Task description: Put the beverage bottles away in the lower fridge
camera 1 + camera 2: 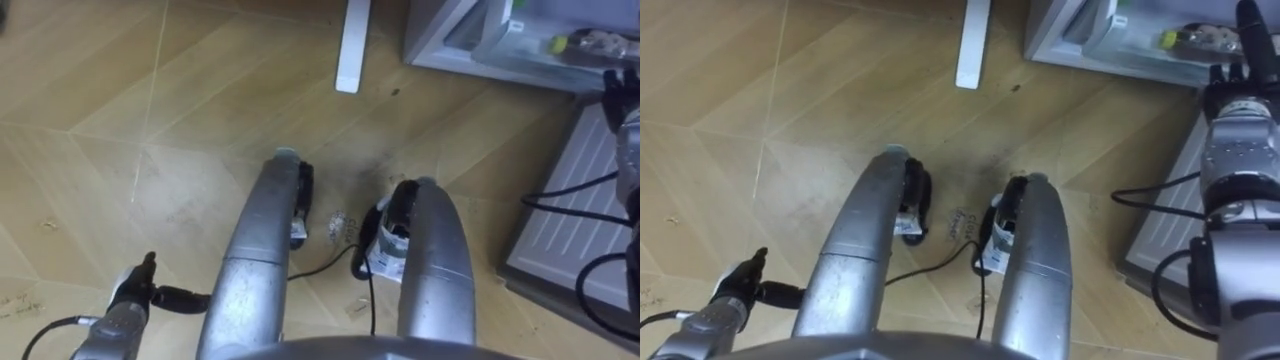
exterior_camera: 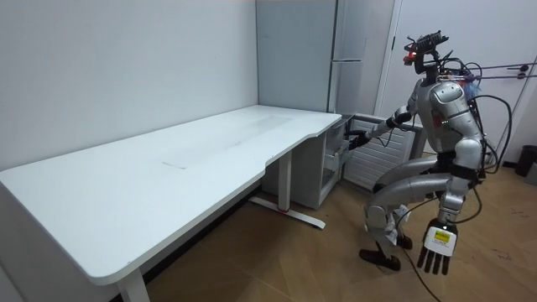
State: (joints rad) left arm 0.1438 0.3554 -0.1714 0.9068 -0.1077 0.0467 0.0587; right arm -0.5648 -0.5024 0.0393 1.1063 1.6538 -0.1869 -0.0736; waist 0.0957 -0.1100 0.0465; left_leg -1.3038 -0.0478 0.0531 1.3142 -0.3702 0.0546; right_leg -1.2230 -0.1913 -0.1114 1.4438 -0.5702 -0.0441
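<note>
The robot squats on the wooden floor [image 1: 120, 120] in front of the open lower fridge [image 2: 334, 161], next to the big white desk [image 2: 168, 172]. The fridge door [image 1: 1170, 225] stands open on the robot's right. One drink [image 1: 1193, 38], see-through with a yellow end, lies inside the fridge on a pale shelf [image 1: 500, 45]. The right hand [image 1: 1232, 78] reaches up to the fridge, just beside the drink. Its fingers are apart. The left hand [image 2: 438, 246] hangs low by the floor. Its fingers are straight and spread, and it holds nothing.
</note>
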